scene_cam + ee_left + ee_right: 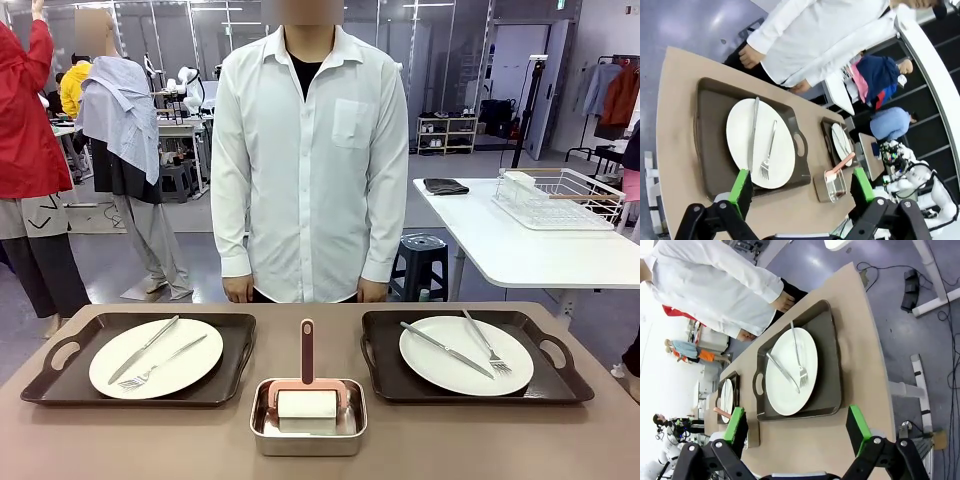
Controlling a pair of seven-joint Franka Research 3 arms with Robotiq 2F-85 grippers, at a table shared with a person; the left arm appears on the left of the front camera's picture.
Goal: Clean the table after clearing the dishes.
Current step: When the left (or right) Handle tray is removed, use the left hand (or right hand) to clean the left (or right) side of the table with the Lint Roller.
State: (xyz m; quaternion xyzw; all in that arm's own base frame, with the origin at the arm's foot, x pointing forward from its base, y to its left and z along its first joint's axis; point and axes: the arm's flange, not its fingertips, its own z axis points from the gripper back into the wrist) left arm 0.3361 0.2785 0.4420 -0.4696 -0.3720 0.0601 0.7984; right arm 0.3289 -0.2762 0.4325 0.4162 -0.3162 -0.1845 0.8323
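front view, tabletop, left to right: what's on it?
dark tray carrying a white plate with knife and fork → steel pan holding a pink-handled roller → second dark tray carrying a second white plate with knife and fork

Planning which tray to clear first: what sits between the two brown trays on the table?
In the front view, a small steel pan holding a pink-handled roller sits between the left tray and the right tray, touching neither.
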